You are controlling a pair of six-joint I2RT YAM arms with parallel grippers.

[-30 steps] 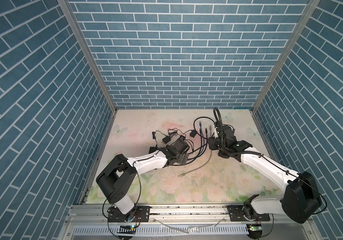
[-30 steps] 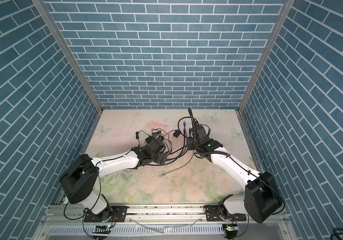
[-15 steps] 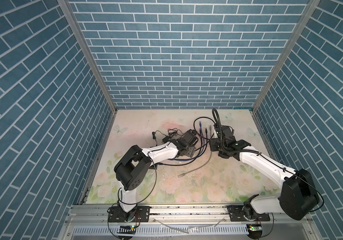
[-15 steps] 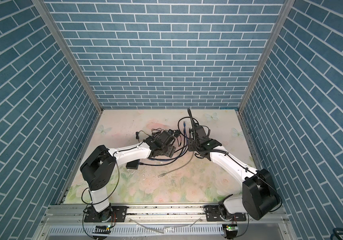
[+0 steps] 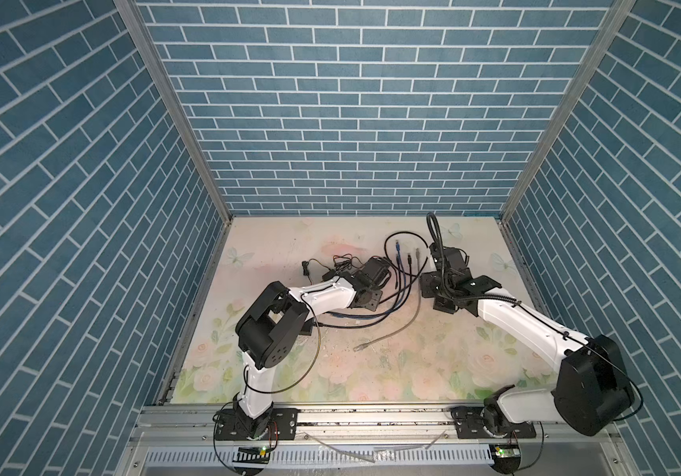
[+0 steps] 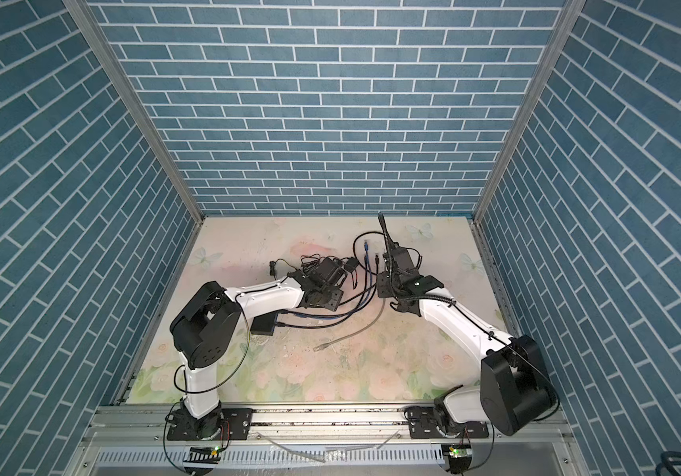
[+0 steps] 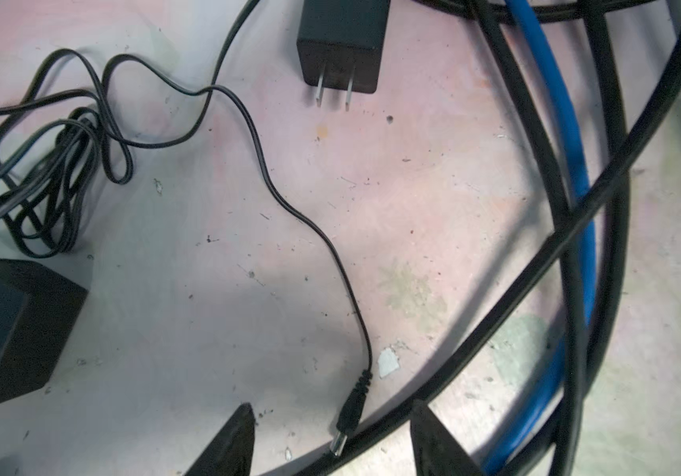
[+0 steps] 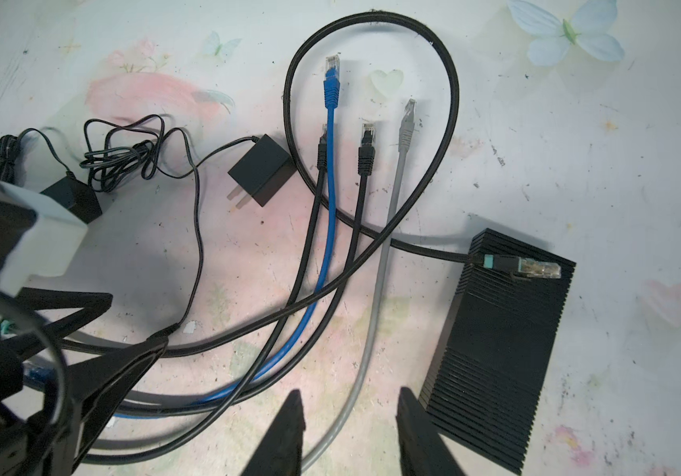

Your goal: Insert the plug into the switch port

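- in both top views, a cable tangle (image 5: 402, 280) lies on the floral tabletop (image 5: 371, 371), toward the far side.
- left wrist: left end effector (image 7: 331, 406) released, 1 finger each side of the barrel plug (image 7: 349, 416), which lies on the tabletop untouched.
- right wrist: right end effector (image 8: 350, 391) released, grey cable (image 8: 381, 268) passing between its fingers, ribbed black box (image 8: 499, 338) just beside.

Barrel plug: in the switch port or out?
Out. The barrel plug lies loose on the table between the left fingers, its tip bare.
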